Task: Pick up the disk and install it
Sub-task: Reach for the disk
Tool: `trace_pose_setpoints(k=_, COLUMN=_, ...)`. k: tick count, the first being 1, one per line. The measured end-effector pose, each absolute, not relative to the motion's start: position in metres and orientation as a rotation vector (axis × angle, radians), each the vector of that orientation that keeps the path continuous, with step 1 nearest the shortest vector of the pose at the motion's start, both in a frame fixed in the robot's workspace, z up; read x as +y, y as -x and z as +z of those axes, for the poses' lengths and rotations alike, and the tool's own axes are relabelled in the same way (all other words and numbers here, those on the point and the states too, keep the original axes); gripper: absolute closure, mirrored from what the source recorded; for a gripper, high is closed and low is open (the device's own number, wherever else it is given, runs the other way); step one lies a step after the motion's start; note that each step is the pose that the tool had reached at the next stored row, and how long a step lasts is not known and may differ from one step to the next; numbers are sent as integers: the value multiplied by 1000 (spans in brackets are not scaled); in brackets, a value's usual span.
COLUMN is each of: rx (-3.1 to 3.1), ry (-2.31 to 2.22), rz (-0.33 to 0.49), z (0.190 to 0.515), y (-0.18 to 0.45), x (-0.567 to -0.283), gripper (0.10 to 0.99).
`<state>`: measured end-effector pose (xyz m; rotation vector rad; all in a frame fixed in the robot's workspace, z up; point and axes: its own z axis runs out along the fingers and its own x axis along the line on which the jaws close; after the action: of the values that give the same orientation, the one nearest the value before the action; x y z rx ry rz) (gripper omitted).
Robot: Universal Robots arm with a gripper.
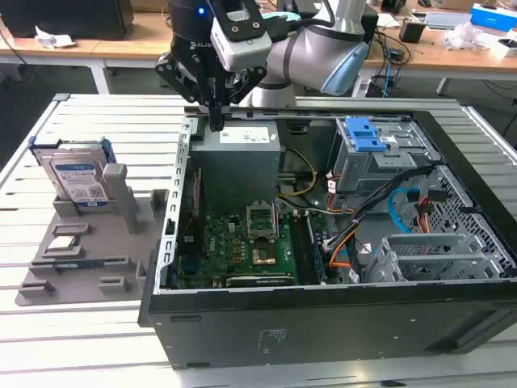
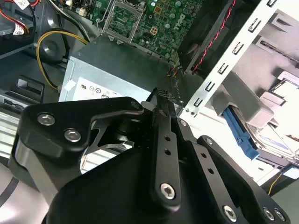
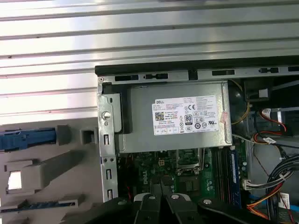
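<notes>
- Exterior view takes in the whole scene: the gripper hangs over the back corner of the open computer case, just above the grey power supply. Its fingers are pressed together with nothing between them.
- From that same view, the disk stands upright in a grey holder on the exterior view's left of the case, well apart from the gripper.
- A blue latch plate sits at the far side of the case, and loose cables run across the middle.
- In the first wrist view the camera looks straight down on the power supply's white label and the green circuit board. The disk appears as a blue strip in the holder.
- In the second wrist view the black gripper links fill the foreground, and the disk's blue frame sits against the holder beyond the case wall.
- Case and holder rest on a slatted metal table.
- Wooden desks with cables and clutter stand behind.
</notes>
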<state>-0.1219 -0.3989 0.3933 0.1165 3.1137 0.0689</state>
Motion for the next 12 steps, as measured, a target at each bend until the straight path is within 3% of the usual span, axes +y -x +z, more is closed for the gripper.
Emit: trace_pose_setpoints(k=12, rx=3114, ry=-117, rz=69, z=393, y=147, x=-399, gripper=980)
